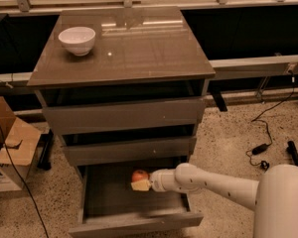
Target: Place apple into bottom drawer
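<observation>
From the camera view, a grey-brown wood-grain cabinet (124, 115) stands on a speckled floor (238, 128) in front of a long dark ledge. Its glossy top surface (139, 48) carries a white bowl (77, 39) near the back left corner. The two shallower drawers higher up sit slightly proud of the frame, with dark gaps above them. The bottom drawer (134, 223) stands open, its front jutting out toward the viewer and its wide box interior in plain sight. A white arm (213, 182) reaches in from the lower right, passing over the drawer's right side. The gripper (140, 183) at its end is over the drawer's interior, toward the back and a little right of centre. The fingers (138, 186) look yellowish and are clenched around the apple (139, 174). The red-orange apple shows just above them, held over the drawer's floor, right below the front of the middle drawer. To the left of the cabinet is an open cardboard box (12, 148), and a thin dark cord hangs down past it. On the right, a black cable with a small block (260, 148) trails across the floor.
</observation>
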`<state>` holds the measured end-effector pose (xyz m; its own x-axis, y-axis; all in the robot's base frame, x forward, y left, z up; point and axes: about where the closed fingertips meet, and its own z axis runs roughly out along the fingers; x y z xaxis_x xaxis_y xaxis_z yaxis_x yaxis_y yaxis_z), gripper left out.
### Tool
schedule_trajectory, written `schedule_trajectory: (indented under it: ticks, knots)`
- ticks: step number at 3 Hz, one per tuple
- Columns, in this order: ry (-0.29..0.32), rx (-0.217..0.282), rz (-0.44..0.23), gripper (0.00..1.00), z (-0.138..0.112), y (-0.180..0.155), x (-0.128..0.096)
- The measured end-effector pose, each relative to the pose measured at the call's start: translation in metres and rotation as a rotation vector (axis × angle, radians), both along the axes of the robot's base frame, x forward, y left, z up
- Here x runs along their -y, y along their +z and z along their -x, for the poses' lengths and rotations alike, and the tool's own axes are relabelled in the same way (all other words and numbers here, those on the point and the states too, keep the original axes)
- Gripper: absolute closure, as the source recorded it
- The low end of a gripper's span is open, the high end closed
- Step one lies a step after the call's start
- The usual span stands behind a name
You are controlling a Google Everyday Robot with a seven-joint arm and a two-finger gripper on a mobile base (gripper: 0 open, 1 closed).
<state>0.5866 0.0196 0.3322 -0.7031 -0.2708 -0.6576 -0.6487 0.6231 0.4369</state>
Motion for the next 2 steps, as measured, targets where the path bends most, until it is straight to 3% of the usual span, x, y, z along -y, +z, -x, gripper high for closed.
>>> schedule_trajectory:
  ticks: [2]
  knots:
    - [0.006, -0.035, 0.026, 1.00, 0.002, -0.031, -0.014]
